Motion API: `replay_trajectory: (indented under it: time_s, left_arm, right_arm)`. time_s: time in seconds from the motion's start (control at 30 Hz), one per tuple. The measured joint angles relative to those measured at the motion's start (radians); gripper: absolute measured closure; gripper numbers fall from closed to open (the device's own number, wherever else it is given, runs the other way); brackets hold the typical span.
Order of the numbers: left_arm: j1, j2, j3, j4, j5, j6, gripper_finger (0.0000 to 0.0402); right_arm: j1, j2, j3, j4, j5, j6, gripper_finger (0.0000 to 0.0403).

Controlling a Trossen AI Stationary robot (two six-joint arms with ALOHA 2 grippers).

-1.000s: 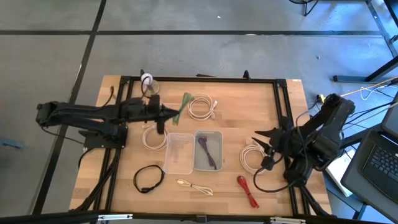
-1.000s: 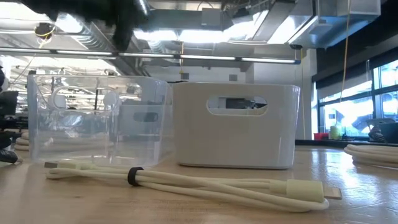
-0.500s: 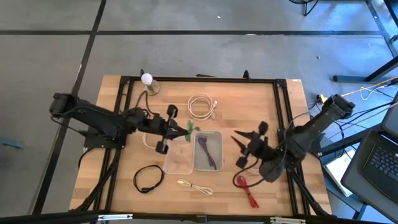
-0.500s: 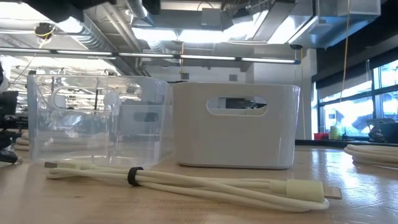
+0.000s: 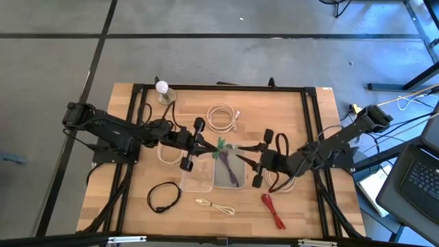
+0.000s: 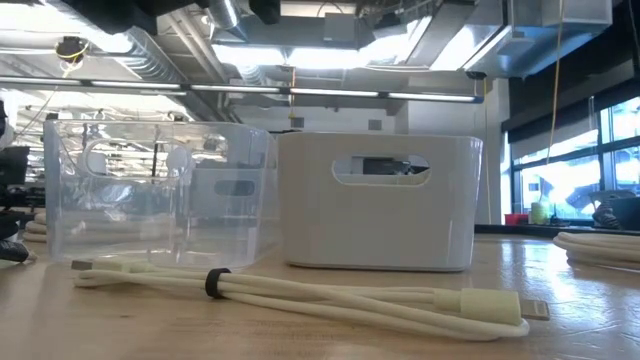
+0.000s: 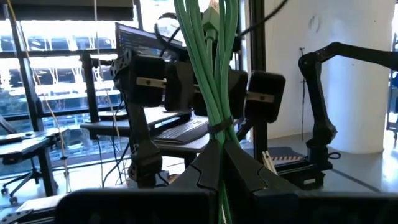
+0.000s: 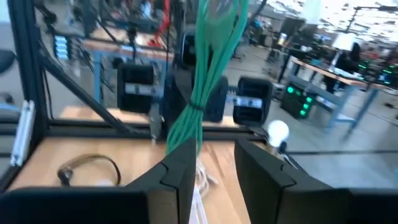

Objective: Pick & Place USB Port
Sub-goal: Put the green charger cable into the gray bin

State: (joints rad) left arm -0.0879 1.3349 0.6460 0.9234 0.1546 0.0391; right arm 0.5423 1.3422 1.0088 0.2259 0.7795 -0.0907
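The left gripper (image 5: 210,145) is pinching the green cable (image 5: 221,147) above the white bin (image 5: 240,148) — light, floppy (likely to swing). The right gripper (image 5: 248,155), fingers apart, is facing its banded middle — the best hold.

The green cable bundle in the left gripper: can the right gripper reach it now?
Probably yes. The left gripper holds the green cable bundle in the air above the bins, and the open right gripper faces it closely with nothing between them.
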Motion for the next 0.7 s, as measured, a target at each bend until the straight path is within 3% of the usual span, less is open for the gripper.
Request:
replay_trajectory:
  time_s: [0.2,0.7]
  left_arm:
    - [0.0,-0.001,0.0,0.0,-0.006,0.0,0.0398]
    - [0.0,-0.001,0.0,-0.001,-0.006,0.0,0.0398]
  right_arm:
    - [-0.066,0.0,0.0,0.073,-0.168,-0.012,0.0288]
    - [-0.166,0.106,0.0,0.246,-0.341,-0.022,0.0288]
